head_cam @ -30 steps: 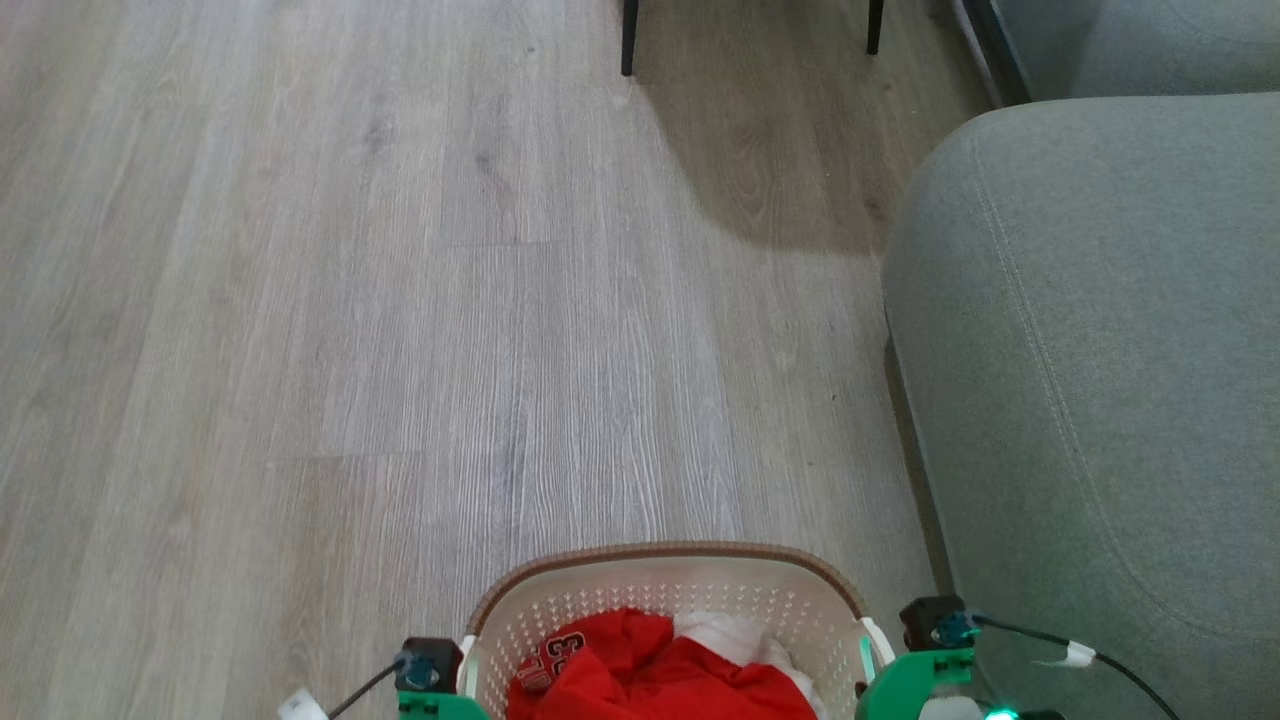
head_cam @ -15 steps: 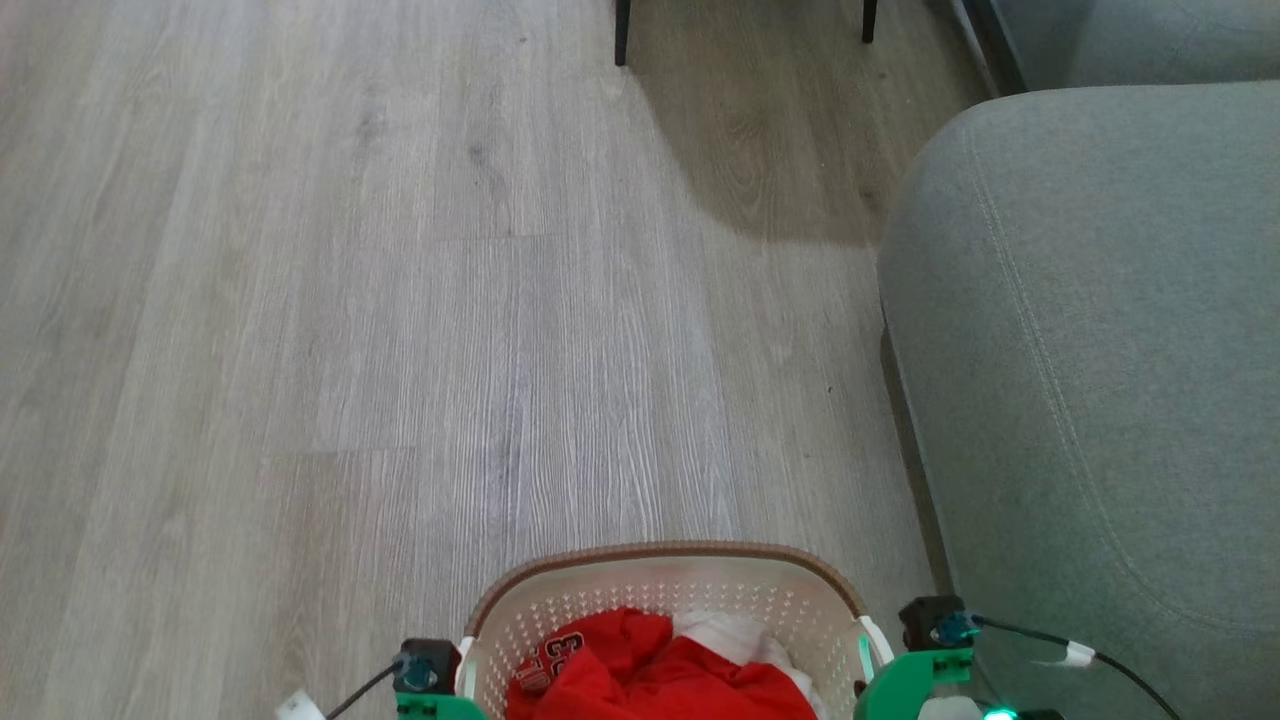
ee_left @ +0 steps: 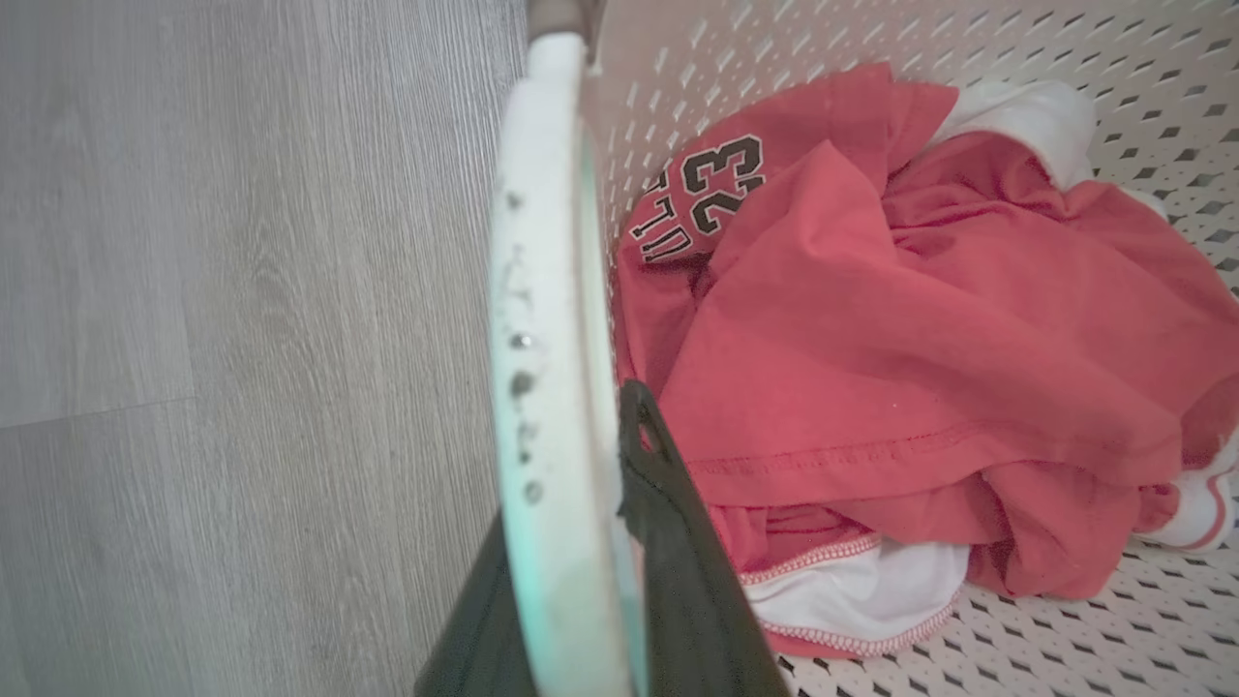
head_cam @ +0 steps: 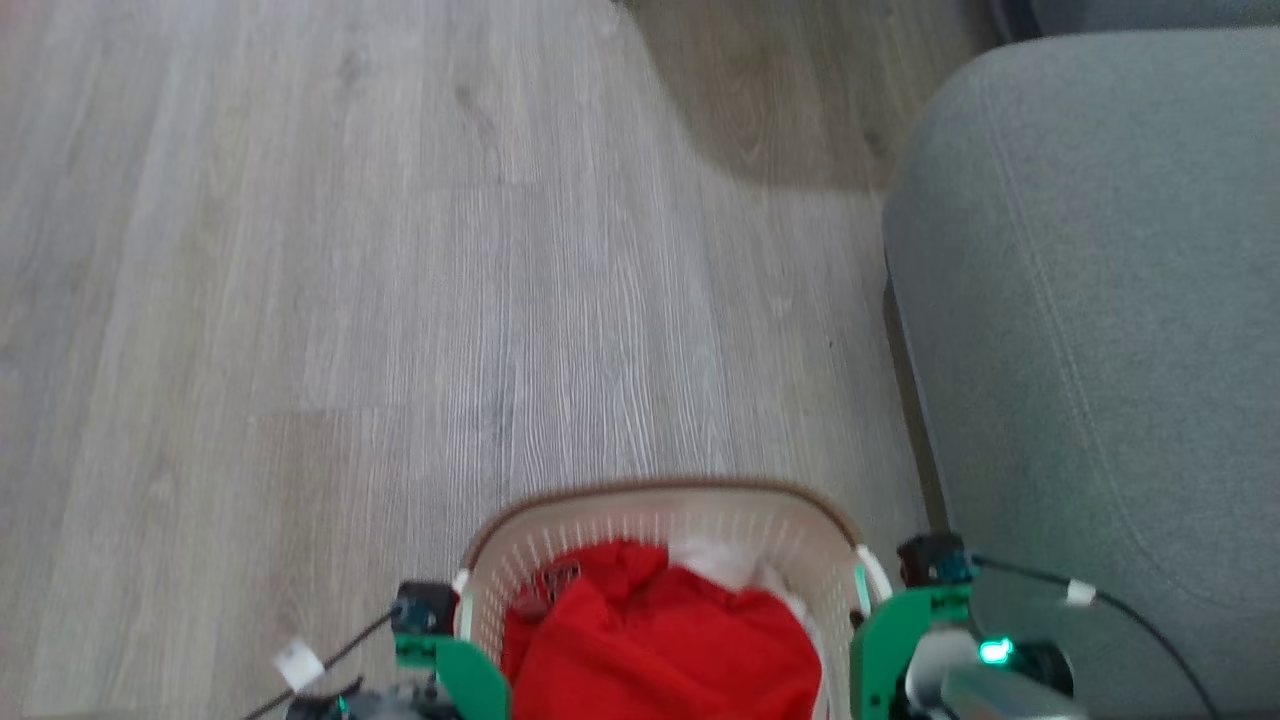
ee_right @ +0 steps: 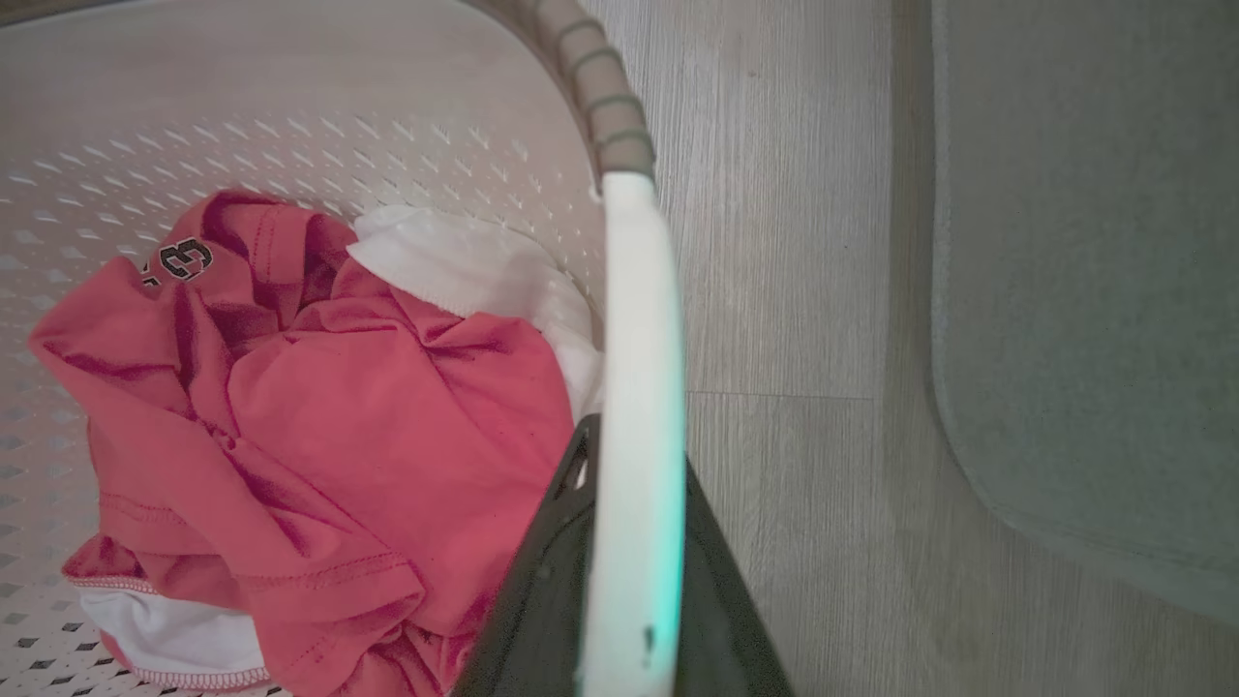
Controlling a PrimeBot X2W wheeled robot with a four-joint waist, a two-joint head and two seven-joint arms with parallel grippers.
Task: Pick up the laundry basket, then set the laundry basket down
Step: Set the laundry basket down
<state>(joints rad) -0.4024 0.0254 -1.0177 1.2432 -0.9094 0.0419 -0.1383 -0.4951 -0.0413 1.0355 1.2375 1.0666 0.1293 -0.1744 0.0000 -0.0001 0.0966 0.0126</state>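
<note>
Laundry basket (head_cam: 640,520) blurred; near end beyond the head view's bottom edge

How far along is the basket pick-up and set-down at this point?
Done: left tool and right tool are shut on the white side handles. In hand: the laundry basket, red clothes inside, gripped between them; whether it is off the floor is unclear. Left: setting it down and releasing.

You are seeing soft, even light, and motion blur is smearing your head view. A broad shadow (head_cam: 790,120) is darkening the wood floor (head_cam: 300,300) at top.
</note>
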